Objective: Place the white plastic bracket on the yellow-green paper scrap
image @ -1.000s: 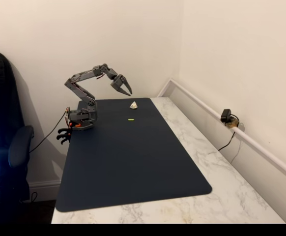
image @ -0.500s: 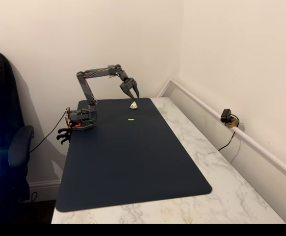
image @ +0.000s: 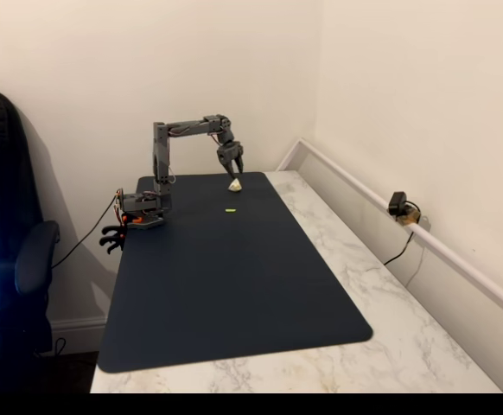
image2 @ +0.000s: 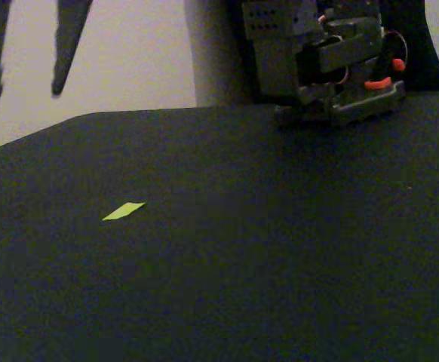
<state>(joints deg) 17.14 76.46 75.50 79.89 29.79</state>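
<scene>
The gripper (image: 232,168) is hanging tip-down just above the white plastic bracket (image: 235,184), which is sitting on the dark mat (image: 234,285) directly below the fingertips, near the mat's far edge. In the wider fixed view no gap is showing between the tips and the bracket, so the tips are looking level with the bracket's top, though the piece is tiny there. In the low fixed view the gripper (image2: 25,89) is showing as two dark pointed fingers (image2: 67,45) reaching down from the top left corner with pale wall between them: the jaws are standing spread and are holding nothing. The yellow-green paper scrap (image: 231,210) is lying flat on the mat, nearer the camera than the gripper in the wide view and a little to its left, apart from the bracket; in the low view the scrap (image2: 123,211) is lying below and to the right of the fingertips. The arm's base (image: 142,212) is sitting clamped at the mat's left edge, well to the gripper's left.
</scene>
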